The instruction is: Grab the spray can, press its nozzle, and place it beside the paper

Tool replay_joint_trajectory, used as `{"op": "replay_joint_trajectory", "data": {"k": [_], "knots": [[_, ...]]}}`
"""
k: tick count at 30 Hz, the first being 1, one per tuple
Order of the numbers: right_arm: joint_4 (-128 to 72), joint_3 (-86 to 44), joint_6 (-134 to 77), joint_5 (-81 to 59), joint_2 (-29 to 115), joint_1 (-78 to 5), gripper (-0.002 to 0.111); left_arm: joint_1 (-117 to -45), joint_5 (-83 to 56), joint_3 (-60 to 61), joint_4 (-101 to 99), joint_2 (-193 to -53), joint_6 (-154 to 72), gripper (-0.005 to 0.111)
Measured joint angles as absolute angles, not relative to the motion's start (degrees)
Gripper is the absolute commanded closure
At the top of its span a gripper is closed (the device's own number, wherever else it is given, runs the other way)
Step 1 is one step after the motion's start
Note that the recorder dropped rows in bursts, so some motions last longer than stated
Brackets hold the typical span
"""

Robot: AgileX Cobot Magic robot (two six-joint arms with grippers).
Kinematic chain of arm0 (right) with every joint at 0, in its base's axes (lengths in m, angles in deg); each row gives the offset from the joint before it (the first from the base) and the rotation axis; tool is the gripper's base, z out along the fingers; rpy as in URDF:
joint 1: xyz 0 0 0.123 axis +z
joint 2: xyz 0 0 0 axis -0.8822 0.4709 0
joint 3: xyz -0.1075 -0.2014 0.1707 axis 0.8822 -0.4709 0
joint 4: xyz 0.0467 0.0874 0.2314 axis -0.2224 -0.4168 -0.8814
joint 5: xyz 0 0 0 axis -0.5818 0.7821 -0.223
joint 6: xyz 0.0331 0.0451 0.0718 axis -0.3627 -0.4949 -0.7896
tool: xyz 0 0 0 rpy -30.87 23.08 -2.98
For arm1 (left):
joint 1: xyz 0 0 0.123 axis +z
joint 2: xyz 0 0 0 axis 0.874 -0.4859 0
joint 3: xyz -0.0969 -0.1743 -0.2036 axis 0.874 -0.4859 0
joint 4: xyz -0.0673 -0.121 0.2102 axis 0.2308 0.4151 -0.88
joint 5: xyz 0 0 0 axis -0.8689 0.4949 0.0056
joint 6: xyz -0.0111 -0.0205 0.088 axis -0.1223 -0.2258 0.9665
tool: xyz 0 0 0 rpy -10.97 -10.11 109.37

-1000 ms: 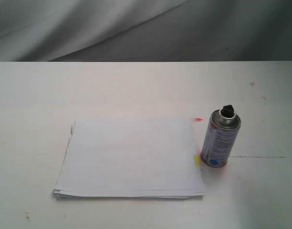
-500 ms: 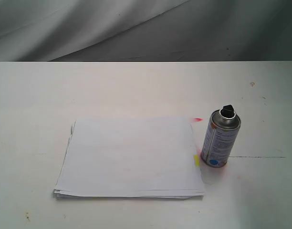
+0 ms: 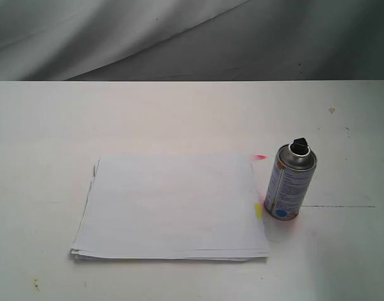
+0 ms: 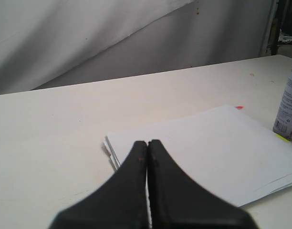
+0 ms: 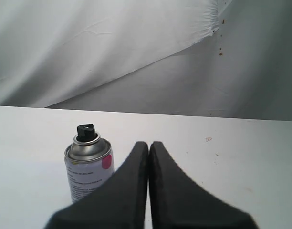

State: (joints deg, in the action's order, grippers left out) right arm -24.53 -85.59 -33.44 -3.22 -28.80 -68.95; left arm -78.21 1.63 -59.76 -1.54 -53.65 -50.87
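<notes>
The silver spray can (image 3: 290,185) stands upright on the white table, just right of the paper (image 3: 170,205), with its black nozzle (image 3: 298,145) on top. Neither arm shows in the exterior view. In the left wrist view my left gripper (image 4: 148,142) is shut with nothing in it, hovering over the paper (image 4: 208,148); the spray can (image 4: 288,114) sits at the picture's edge. In the right wrist view my right gripper (image 5: 149,144) is shut and empty, with the spray can (image 5: 88,164) and its nozzle (image 5: 85,131) close beside its fingers.
A grey-white cloth backdrop (image 3: 179,37) hangs behind the table's far edge (image 3: 192,81). A thin dark line (image 3: 339,206) runs across the table to the right of the can. A small pink mark (image 3: 260,157) lies at the paper's far right corner.
</notes>
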Motion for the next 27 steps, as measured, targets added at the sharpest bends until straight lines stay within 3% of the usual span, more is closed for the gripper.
{"op": "replay_joint_trajectory", "data": {"k": [3, 7, 13, 22, 27], "knots": [[-24.48, -83.71, -33.44, -0.56, -28.8, -68.95, 0.108, -78.21, 1.63, -59.76, -1.54, -53.65, -50.87, 0.107], [-24.26, -71.81, -33.44, 3.51, -28.19, -68.95, 0.108, -78.21, 1.63, -59.76, -1.54, -53.65, -50.87, 0.107], [-23.49, -59.13, -33.44, 2.86, -17.27, -68.95, 0.108, -78.21, 1.63, -59.76, -1.54, -53.65, -50.87, 0.107], [-21.64, -56.64, -42.79, -14.26, 10.48, -68.6, 0.108, -78.21, 1.63, -59.76, -1.54, -53.65, -50.87, 0.107], [-16.82, -62.99, -44.29, -30.67, 19.96, -58.71, 0.108, -78.21, 1.63, -59.76, -1.54, -53.65, -50.87, 0.107]]}}
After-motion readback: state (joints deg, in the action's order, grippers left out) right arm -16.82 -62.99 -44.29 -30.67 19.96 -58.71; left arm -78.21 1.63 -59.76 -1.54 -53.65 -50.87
